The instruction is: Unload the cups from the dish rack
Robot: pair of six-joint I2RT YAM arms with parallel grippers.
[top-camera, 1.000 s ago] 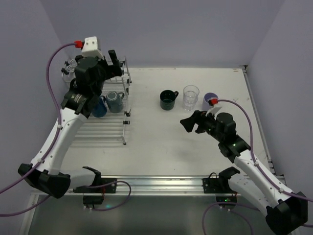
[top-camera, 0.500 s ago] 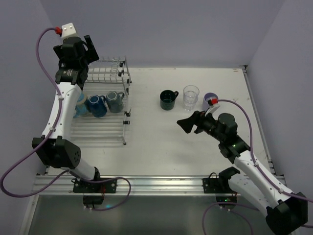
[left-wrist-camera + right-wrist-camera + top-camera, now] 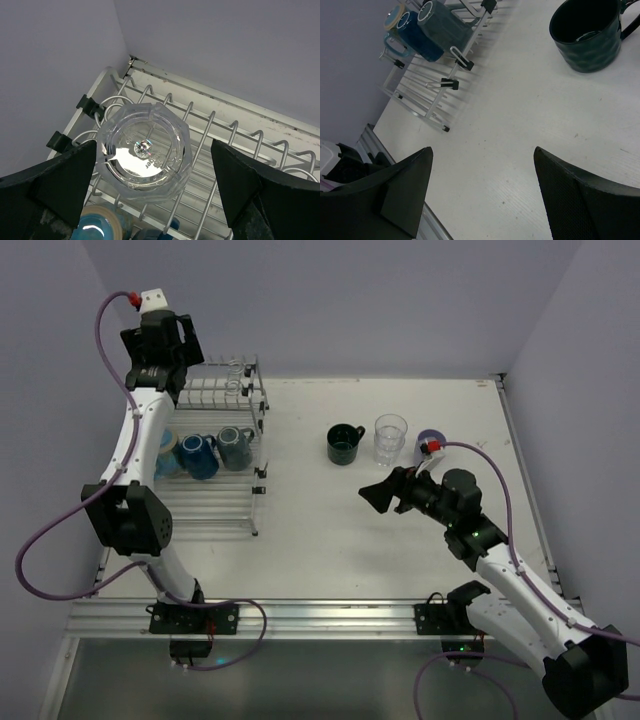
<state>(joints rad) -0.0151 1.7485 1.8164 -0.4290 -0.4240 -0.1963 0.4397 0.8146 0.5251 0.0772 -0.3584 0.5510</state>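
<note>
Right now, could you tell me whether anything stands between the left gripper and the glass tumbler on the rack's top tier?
Nothing visible does. The left gripper hangs open above the glass tumbler, one finger to each side, with only air between. The dish rack has wire loops close beside the tumbler, not over it.

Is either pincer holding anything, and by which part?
Nothing is held. The left pincer is open astride the clear glass tumbler on the dish rack, not closed on it; the right pincer is open and empty.

No legible text, label or number shows anywhere.
</note>
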